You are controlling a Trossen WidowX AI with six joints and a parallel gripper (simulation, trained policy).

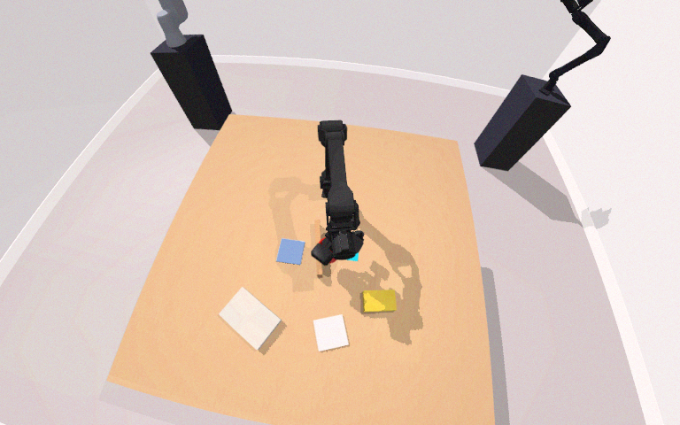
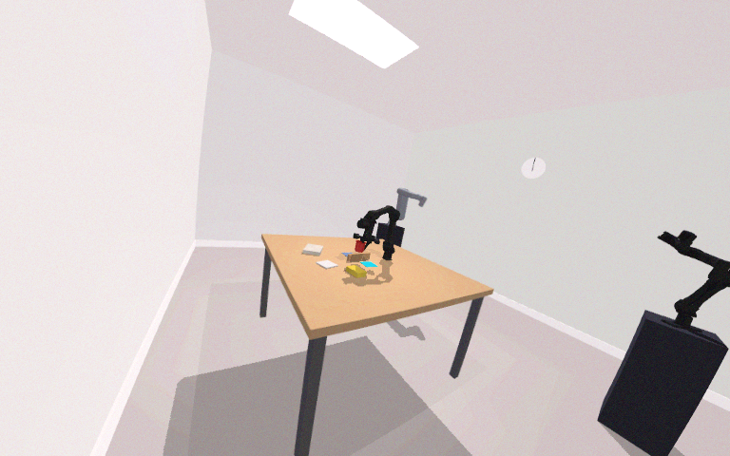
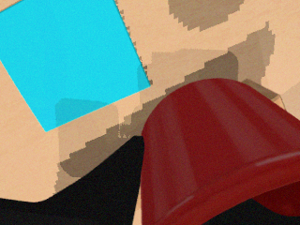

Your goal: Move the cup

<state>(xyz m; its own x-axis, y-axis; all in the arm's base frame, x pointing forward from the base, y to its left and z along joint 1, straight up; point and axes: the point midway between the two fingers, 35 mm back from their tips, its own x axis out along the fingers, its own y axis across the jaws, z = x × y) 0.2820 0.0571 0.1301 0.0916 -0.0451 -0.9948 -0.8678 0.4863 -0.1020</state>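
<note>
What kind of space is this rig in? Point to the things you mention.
Probably a robotics lab or test room: a wooden table [image 1: 411, 200] [image 2: 398, 290] carries a black arm [image 1: 336, 165] [image 2: 389, 231], more arms stand on dark pedestals [image 1: 190, 85] [image 2: 659, 376], and a wall clock [image 2: 533, 167] hangs behind.
</note>
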